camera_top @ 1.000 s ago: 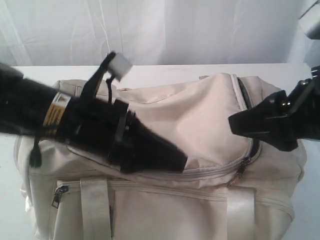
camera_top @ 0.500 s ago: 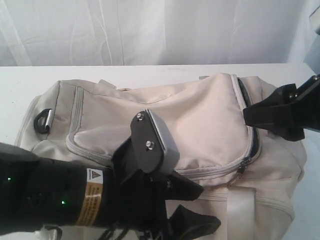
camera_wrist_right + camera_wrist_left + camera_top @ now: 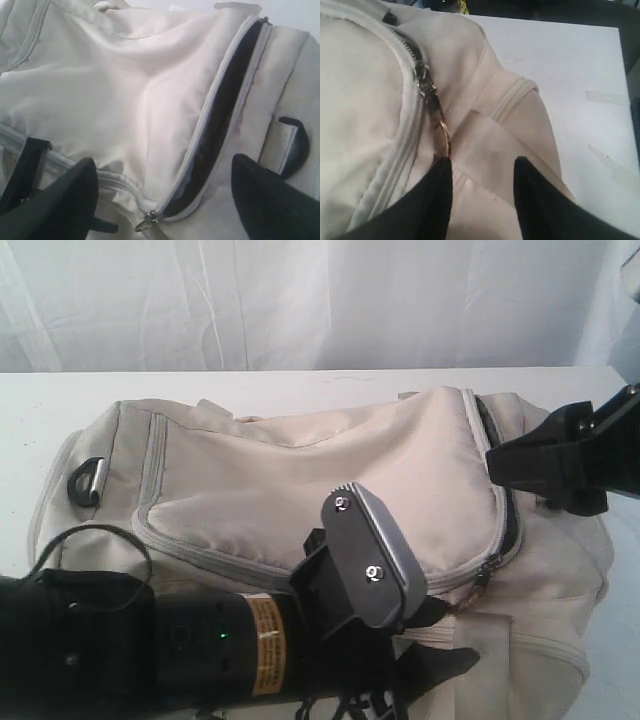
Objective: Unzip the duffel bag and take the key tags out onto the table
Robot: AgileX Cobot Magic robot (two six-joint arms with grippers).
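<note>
Here, duffel bag (image 3: 300, 470) lengthwise left-to-right across table (image 3: 300, 385), left tool (image 3: 481, 166) partly shut and right tool (image 3: 163, 165) spread.

The one label I can find from here is a yellow-orange rectangular sticker (image 3: 262, 645) on the black cylindrical wrist housing of the left arm (image 3: 170, 650), seen in the exterior view. It carries some darker marks, but they are too small and soft for me to read a single word or number. Just beside it on the same housing a small green indicator light (image 3: 221, 634) is lit. On the large cream fabric duffel bag (image 3: 300, 470) I can read no lettering or brand mark in any of my views, neither on the cloth nor on the metal zipper pull (image 3: 427, 87).
</note>
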